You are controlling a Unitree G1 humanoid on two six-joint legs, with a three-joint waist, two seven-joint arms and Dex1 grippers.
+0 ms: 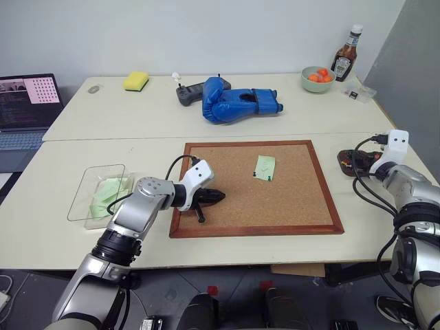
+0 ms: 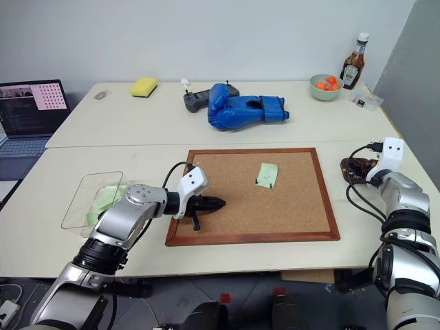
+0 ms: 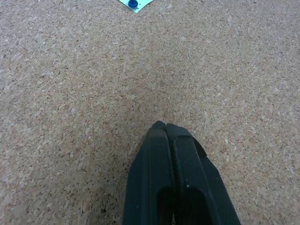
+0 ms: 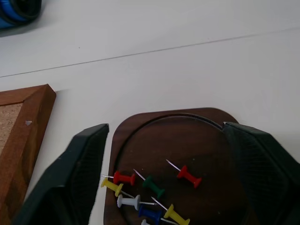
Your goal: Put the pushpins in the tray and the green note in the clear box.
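A pale green note (image 1: 265, 167) lies on the cork board (image 1: 302, 206), held by a dark blue pushpin (image 3: 133, 3) at its lower corner. My left gripper (image 3: 164, 127) is shut and empty, low over the board's left part, a hand's width short of the note. The dark brown tray (image 1: 347, 159) sits on the table just past the board's right edge. Several pushpins (image 4: 150, 197) lie in it, a red one (image 4: 188, 176) among them. My right gripper (image 4: 166, 133) is open, with one finger on each side of the tray. The clear box (image 1: 86, 185) stands at the left and holds green notes (image 1: 108, 195).
Behind the board lie a blue boxing glove (image 1: 237, 103) and a grey controller (image 1: 187, 93). A yellow sponge (image 1: 136, 80) is at the back left and a laptop (image 1: 27, 103) at the far left. A bowl of orange fruit (image 1: 317, 78) and a sauce bottle (image 1: 346, 56) stand at the back right.
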